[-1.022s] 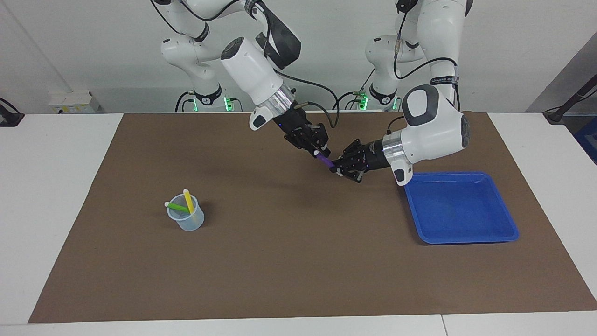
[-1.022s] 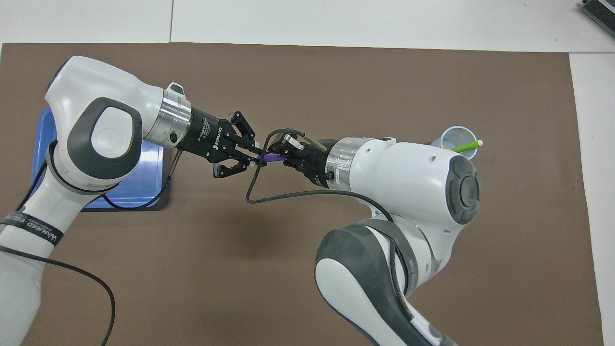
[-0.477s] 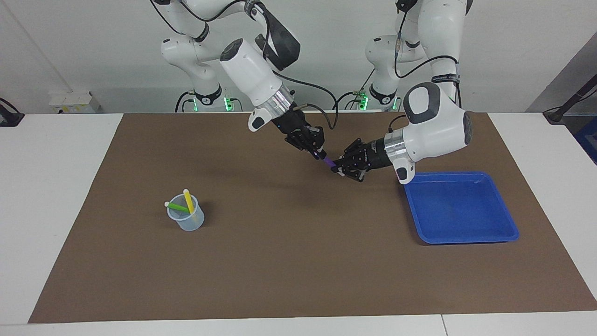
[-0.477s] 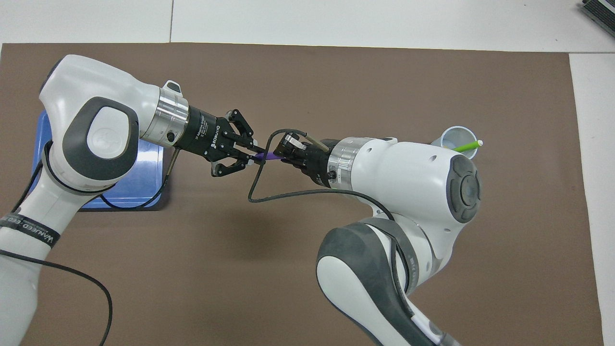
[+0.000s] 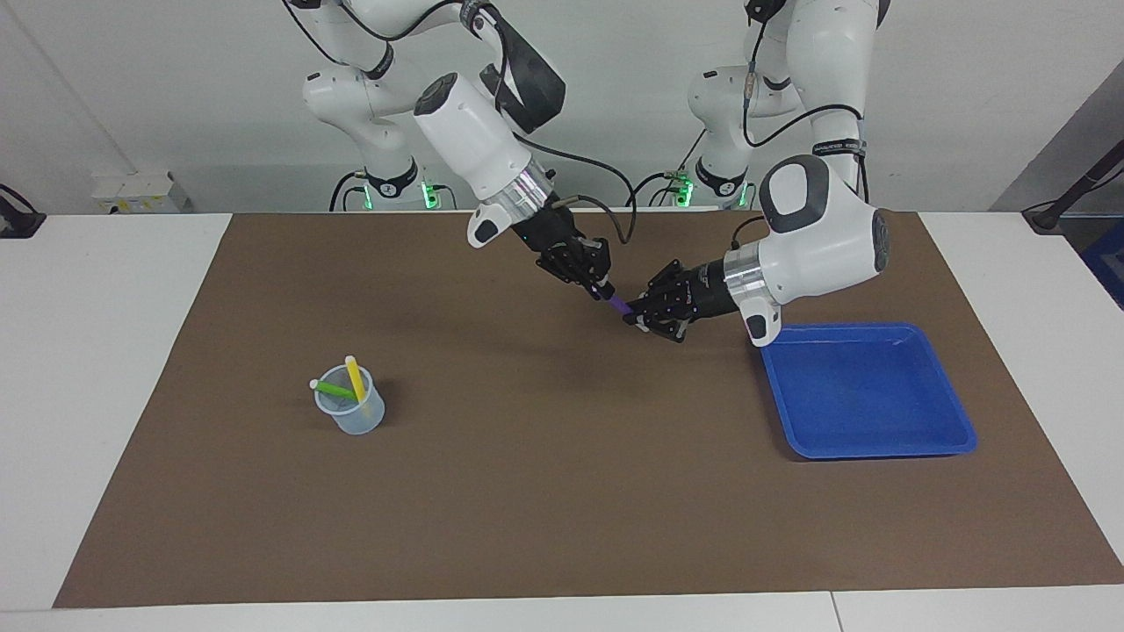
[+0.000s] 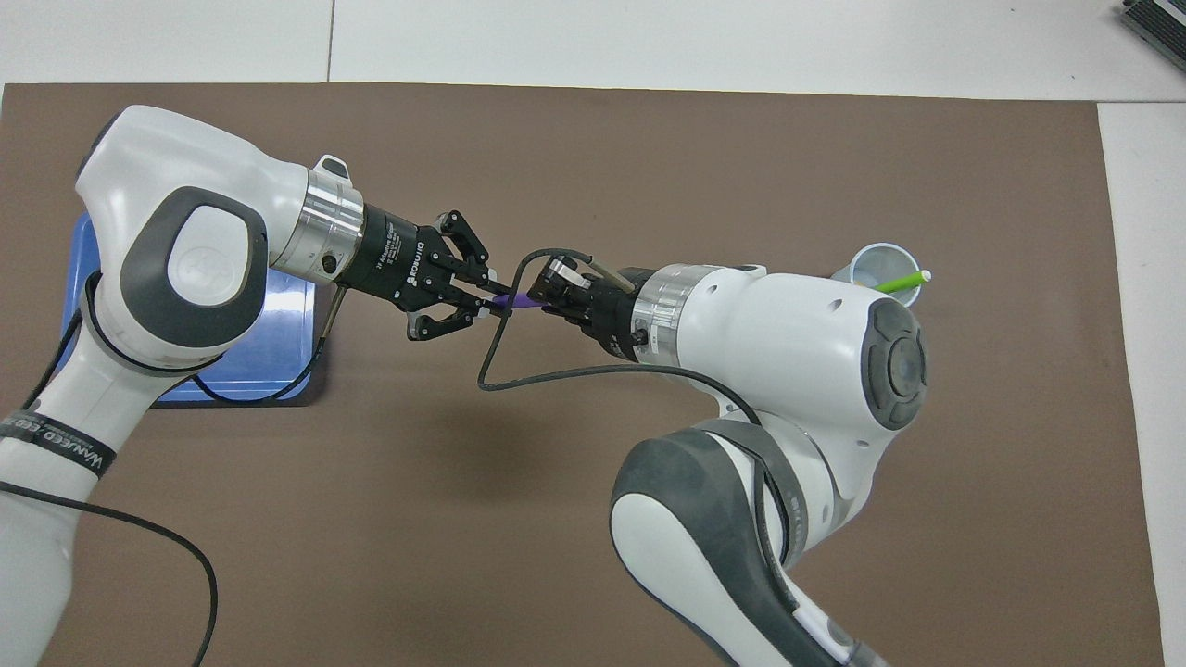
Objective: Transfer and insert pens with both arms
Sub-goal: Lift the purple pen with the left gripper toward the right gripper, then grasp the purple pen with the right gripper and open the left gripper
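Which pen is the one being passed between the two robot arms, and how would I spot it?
Look above the middle of the brown mat, where the left gripper and right gripper meet. The short purple pen bridges them; the green pen and yellow pen stand in the clear cup.

Right hand [image 5: 606, 293] closed on purple pen [image 5: 620, 305]

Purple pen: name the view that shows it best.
The facing view: the purple pen shows as a slanted stick between the right gripper and the left gripper. The overhead view gives only a short sliver between them.
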Robot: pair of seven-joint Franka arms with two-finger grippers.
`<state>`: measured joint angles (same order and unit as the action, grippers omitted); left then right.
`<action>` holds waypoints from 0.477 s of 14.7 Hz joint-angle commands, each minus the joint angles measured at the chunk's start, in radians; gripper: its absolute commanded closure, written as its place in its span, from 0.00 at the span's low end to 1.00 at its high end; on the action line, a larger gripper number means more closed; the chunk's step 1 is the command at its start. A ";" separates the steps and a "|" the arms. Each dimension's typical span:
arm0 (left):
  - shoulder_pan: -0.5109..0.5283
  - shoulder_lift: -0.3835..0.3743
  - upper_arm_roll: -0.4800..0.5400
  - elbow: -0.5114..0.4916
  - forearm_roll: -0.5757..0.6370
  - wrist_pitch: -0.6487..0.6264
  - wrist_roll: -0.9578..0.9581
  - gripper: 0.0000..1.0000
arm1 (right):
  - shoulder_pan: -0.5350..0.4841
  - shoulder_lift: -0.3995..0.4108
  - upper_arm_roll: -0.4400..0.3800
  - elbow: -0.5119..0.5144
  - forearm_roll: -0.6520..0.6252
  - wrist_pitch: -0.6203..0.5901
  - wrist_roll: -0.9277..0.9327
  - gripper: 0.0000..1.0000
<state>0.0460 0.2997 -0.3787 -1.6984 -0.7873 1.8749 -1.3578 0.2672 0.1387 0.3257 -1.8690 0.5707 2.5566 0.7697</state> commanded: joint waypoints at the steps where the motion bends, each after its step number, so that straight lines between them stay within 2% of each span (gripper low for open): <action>1: -0.001 -0.033 0.009 -0.029 0.000 0.009 -0.012 0.00 | -0.013 -0.002 0.009 -0.001 0.044 0.008 -0.068 1.00; 3: -0.009 -0.036 0.009 -0.021 0.077 0.007 -0.009 0.00 | -0.025 -0.005 0.004 0.002 0.043 -0.016 -0.157 1.00; 6: -0.037 -0.051 0.001 0.009 0.305 -0.003 -0.001 0.00 | -0.080 -0.014 0.000 0.016 0.023 -0.107 -0.283 1.00; 7: -0.035 -0.054 0.001 0.014 0.342 -0.009 0.011 0.00 | -0.098 -0.017 -0.001 0.016 0.018 -0.125 -0.344 1.00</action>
<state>0.0334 0.2787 -0.3894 -1.6861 -0.5288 1.8745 -1.3547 0.2099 0.1365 0.3217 -1.8586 0.5714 2.4826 0.5380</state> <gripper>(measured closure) 0.000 0.824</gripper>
